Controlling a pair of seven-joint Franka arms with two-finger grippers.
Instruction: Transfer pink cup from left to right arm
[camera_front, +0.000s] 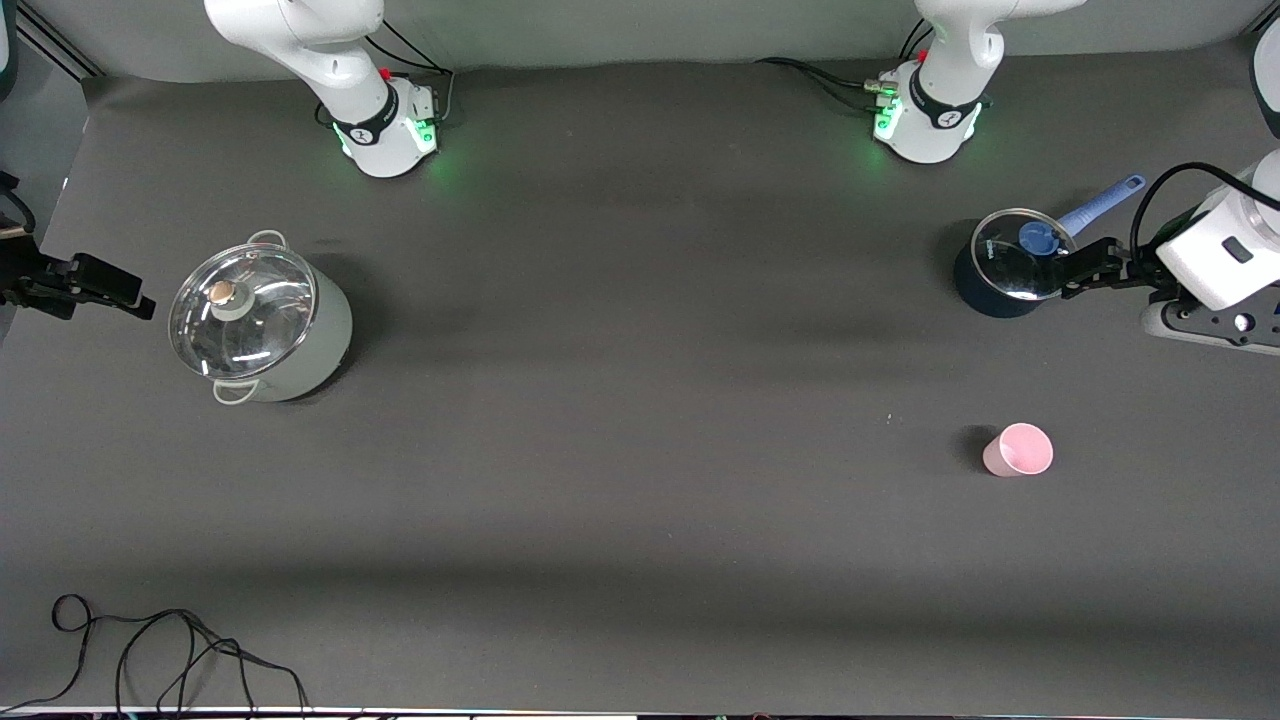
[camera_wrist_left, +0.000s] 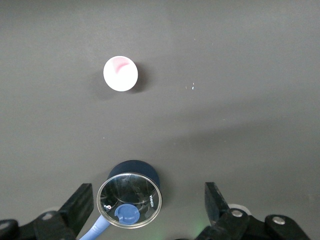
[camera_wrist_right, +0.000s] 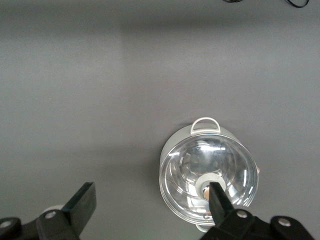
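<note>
The pink cup (camera_front: 1018, 450) stands by itself on the dark table toward the left arm's end, its mouth facing up, and it shows again in the left wrist view (camera_wrist_left: 120, 74). It lies nearer to the front camera than the small blue saucepan (camera_front: 1008, 268). My left gripper (camera_front: 1087, 268) hangs open and empty above that saucepan's edge (camera_wrist_left: 148, 196), well apart from the cup. At the right arm's end my right gripper (camera_front: 125, 292) waits open and empty (camera_wrist_right: 151, 194) in the air beside the white pot (camera_front: 262, 322).
The white pot (camera_wrist_right: 209, 172) has a glass lid and loop handles. The blue saucepan (camera_wrist_left: 131, 197) has a glass lid with a blue knob and a long blue handle (camera_front: 1100, 205). A black cable (camera_front: 170, 650) lies at the table's front edge.
</note>
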